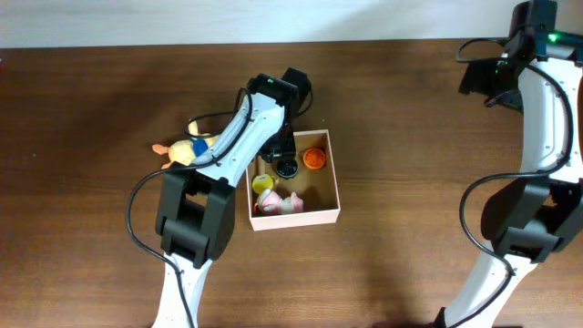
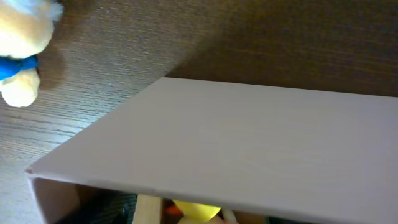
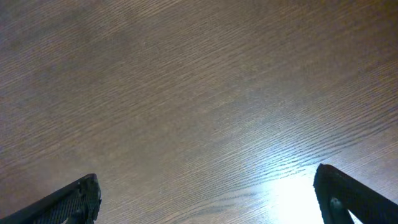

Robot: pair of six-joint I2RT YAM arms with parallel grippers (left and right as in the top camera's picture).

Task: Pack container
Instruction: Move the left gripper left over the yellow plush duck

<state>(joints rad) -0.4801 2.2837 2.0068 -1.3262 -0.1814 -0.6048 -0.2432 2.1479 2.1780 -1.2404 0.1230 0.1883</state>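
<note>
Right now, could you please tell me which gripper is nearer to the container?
Left. The left gripper is over the container's inside; the right gripper hangs open above bare table, far off to the right.

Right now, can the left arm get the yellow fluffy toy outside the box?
Probably yes. The yellow toy lies on the table outside the container, beside the left arm; nothing blocks it, though the left hand is over the container.
</note>
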